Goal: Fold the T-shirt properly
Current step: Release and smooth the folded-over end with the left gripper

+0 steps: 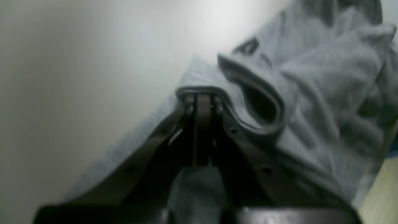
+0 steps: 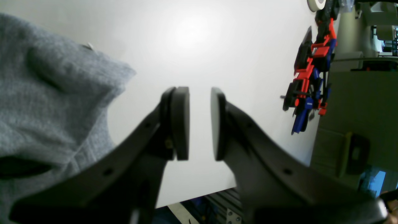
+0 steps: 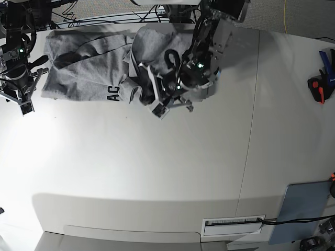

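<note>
Plainly, the folding is under way: the T-shirt (image 3: 99,68) lies in a long folded strip along the far edge of the white table (image 3: 157,172), with its near edge fairly straight, and the left gripper is bringing another fold over. It is heather-grey cotton, heaped into soft ridges on the side nearer the left arm, flatter toward the right arm, with a bit of black block lettering showing at its near edge. In the left wrist view the ribbed edge curls open into a dark loop beside the jaws. The left gripper (image 1: 202,99) is closed tight on that ribbed edge of the shirt, pinching the cloth between its pads at the garment's near border. The right gripper (image 2: 200,123) hangs just beside the shirt's other end with its jaws parted and nothing between them, only bare table behind the gap
</note>
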Robot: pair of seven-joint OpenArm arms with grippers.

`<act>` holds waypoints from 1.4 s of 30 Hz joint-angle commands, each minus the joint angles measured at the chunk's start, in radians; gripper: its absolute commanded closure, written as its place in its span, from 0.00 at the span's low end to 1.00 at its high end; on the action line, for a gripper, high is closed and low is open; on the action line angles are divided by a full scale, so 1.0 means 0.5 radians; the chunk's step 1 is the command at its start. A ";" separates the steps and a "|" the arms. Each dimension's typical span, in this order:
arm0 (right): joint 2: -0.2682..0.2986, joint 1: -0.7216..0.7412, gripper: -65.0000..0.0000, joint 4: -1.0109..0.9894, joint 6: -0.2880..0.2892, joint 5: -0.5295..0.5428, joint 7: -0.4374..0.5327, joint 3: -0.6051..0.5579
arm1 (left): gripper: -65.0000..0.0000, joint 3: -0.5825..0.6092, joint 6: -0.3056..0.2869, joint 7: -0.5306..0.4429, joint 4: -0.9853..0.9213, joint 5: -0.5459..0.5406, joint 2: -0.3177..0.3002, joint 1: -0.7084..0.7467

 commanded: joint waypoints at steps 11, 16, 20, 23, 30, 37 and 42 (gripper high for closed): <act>0.040 0.011 0.81 0.026 -0.026 -0.027 0.015 0.025 | 0.98 0.375 -0.072 -0.073 -0.092 -0.215 0.073 -0.036; 0.040 0.011 0.81 0.026 -0.026 -0.027 0.014 0.025 | 0.98 0.572 0.143 -0.185 -0.105 -0.096 0.107 -0.041; 0.040 0.011 0.81 0.026 -0.026 -0.027 0.014 0.025 | 0.98 0.516 0.267 -0.198 -0.103 -0.108 0.191 -0.073; 0.040 0.011 0.81 0.026 -0.026 -0.027 0.014 0.025 | 0.98 0.426 0.182 -0.109 -0.080 -0.227 0.212 -0.114; 0.040 0.011 0.81 0.026 -0.026 -0.027 0.023 0.025 | 0.98 0.053 -0.164 0.117 0.063 -0.426 0.177 0.008; 0.040 0.010 0.81 0.026 -0.027 -0.004 0.008 0.025 | 0.98 -0.114 -0.339 0.131 0.244 -0.485 -0.009 0.230; 0.040 -0.037 0.80 0.024 0.034 0.248 -0.113 0.025 | 0.98 -0.113 -0.282 0.123 0.250 -0.497 -0.188 0.247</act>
